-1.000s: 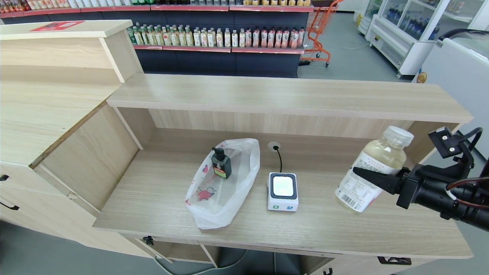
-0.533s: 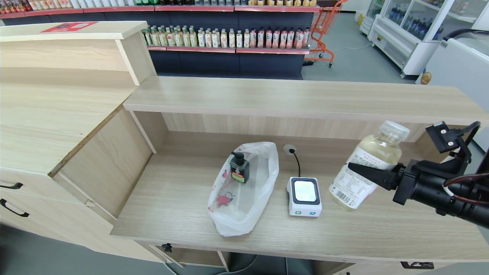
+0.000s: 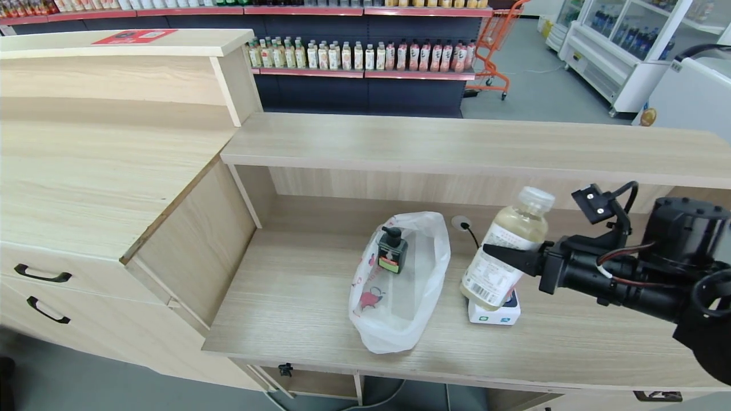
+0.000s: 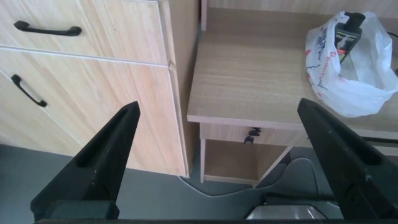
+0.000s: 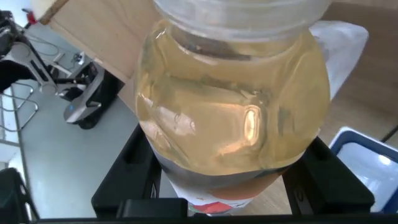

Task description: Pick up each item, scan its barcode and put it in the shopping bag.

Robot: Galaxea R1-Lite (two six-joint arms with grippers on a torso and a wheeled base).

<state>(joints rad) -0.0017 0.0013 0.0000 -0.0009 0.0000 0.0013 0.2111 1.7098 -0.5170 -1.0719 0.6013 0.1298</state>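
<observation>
My left gripper (image 4: 217,106) beside the counter (image 4: 249,81)

My two dark fingers (image 4: 102,152) are spread wide apart in front of the counter, higher than its top. On the counter's far end lies the white shopping bag (image 4: 348,84) with a dark pump bottle (image 4: 349,31) inside. Drawers (image 4: 81,68) with black handles (image 4: 48,28) adjoin the counter.

Bright even store light; soft shadows; glare on bottle (image 5: 233,118).

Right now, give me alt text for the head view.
The right tool holds a tilted drink bottle over the white scanner on the wooden counter. Beside it lies an open shopping bag with a dark pump bottle inside.
</observation>
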